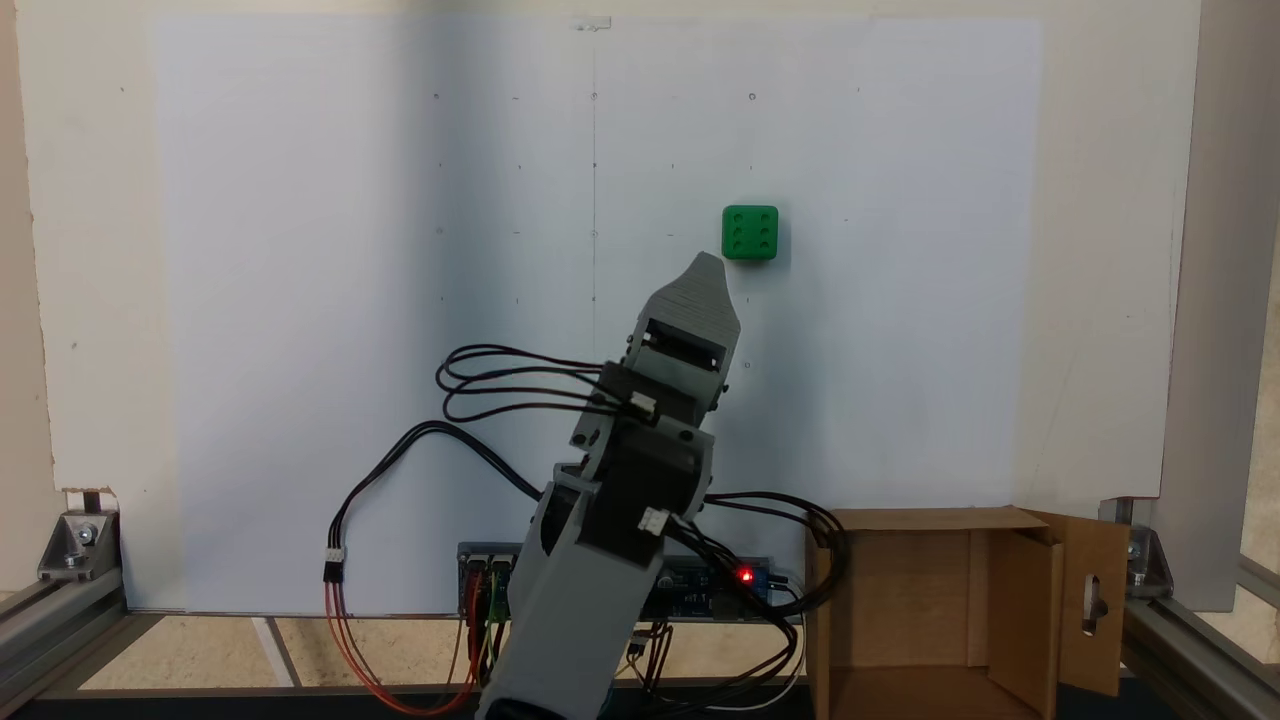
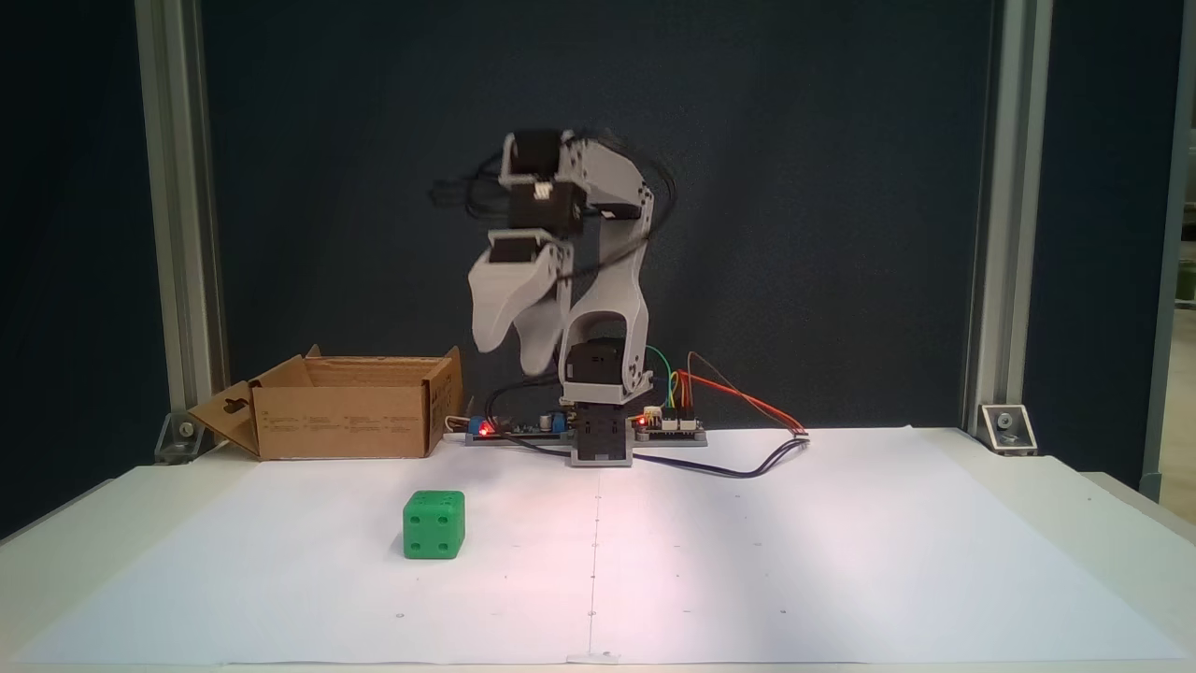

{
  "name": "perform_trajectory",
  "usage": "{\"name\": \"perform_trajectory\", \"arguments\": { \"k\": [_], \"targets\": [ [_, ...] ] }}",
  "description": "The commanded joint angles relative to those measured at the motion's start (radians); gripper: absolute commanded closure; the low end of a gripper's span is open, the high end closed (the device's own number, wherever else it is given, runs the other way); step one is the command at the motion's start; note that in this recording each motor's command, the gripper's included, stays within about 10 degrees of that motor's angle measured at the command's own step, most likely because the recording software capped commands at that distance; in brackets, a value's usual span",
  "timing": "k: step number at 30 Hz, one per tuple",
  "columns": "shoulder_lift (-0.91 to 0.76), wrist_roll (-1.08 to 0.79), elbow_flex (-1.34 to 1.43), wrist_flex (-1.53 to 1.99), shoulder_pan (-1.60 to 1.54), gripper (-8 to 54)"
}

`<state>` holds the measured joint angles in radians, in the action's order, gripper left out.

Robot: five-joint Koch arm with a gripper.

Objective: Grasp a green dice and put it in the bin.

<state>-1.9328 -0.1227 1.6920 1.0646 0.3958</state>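
Across the table lies a large white paper sheet (image 1: 300,300), marked with small dots and a thin centre line, and everything else stands on it or along its edge. Next in size is the arm (image 2: 607,280), grey and black, rising from its base at the far edge of the sheet in a fixed view (image 2: 598,439) and folded over at the top so that its front end hangs downward, high above the table. Beside the base, to the left in that view, stands the bin (image 2: 346,421), a brown cardboard box with its flaps open; one flap has a slot-shaped cutout, seen at the lower right in a fixed view (image 1: 1095,600). Black, red and coloured wires (image 1: 400,470) loop out from the arm and base.

The gripper (image 2: 509,348) points down, empty, its two pale grey jaws slightly parted at the tips with nothing between them.

Smallest is the green dice (image 1: 750,232), resting on the paper well apart from the bin and clear of the gripper, six pips upward and four pips on the side facing a fixed view (image 2: 434,524).
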Motion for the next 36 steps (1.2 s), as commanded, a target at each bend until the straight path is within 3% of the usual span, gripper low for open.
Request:
{"name": "perform_trajectory", "arguments": {
  "k": [1, 5, 14, 36],
  "targets": [
    [0.009, -0.165, -0.098, 0.162, 0.003, -0.4],
    [0.034, -0.284, -0.195, 0.359, 0.017, -0.5],
    [0.161, -0.359, -0.460, 0.359, 0.032, -0.5],
    [0.459, -0.419, -0.508, 0.184, 0.074, -0.5]
  ]
}}
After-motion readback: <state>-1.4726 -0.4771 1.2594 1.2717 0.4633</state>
